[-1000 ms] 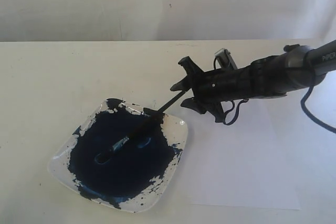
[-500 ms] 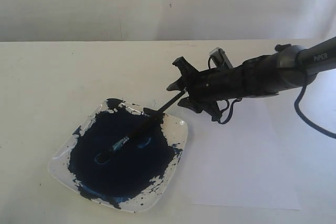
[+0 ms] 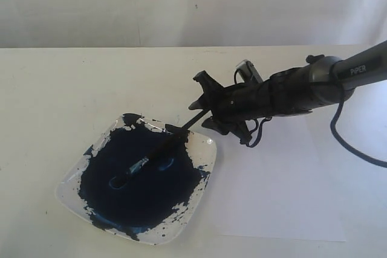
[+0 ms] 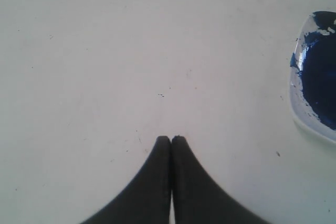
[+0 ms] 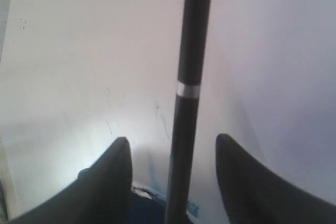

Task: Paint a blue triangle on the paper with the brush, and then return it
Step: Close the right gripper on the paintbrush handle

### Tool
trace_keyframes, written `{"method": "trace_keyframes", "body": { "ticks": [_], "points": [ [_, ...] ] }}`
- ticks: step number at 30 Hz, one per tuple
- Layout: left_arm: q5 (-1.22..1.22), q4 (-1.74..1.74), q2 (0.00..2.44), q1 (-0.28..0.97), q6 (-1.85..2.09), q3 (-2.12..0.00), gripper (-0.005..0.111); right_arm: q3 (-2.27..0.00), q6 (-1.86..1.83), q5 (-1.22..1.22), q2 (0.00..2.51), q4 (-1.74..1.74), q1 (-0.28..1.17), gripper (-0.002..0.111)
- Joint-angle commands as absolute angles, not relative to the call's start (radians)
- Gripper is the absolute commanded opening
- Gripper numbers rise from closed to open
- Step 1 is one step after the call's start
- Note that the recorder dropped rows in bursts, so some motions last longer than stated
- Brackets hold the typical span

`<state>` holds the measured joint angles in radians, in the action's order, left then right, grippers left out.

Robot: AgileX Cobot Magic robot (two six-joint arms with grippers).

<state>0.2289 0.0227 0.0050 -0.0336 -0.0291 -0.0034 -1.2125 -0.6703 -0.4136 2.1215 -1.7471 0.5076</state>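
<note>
Now right end effector [image 3: 202,102] nearer brush [image 3: 160,148].

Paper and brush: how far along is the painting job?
Done: nothing yet; the paper is blank, no triangle. In hand: the right gripper stands open around the handle of the brush, not gripping; the bristles lie in the plate of blue paint. Left: grasp, paint the triangle, return the brush.
</note>
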Motion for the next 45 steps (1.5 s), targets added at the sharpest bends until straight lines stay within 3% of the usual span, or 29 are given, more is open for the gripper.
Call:
{"method": "trace_keyframes", "body": {
  "ticks": [1,25,34,45],
  "points": [
    [0.225,0.023,0.0,-0.035,-0.037,0.0,0.0,-1.226,-0.669,-0.397,2.122,-1.744,0.509,0.047],
    [0.225,0.023,0.0,-0.035,-0.037,0.0,0.0,-1.257,-0.649,-0.397,2.156,-1.744,0.527,0.041],
    [0.225,0.023,0.0,-0.035,-0.037,0.0,0.0,-1.257,-0.649,-0.401,2.156,-1.744,0.527,0.031],
    [0.225,0.023,0.0,-0.035,-0.037,0.0,0.0,-1.257,-0.623,-0.395,2.156,-1.744,0.527,0.031]
  ]
}}
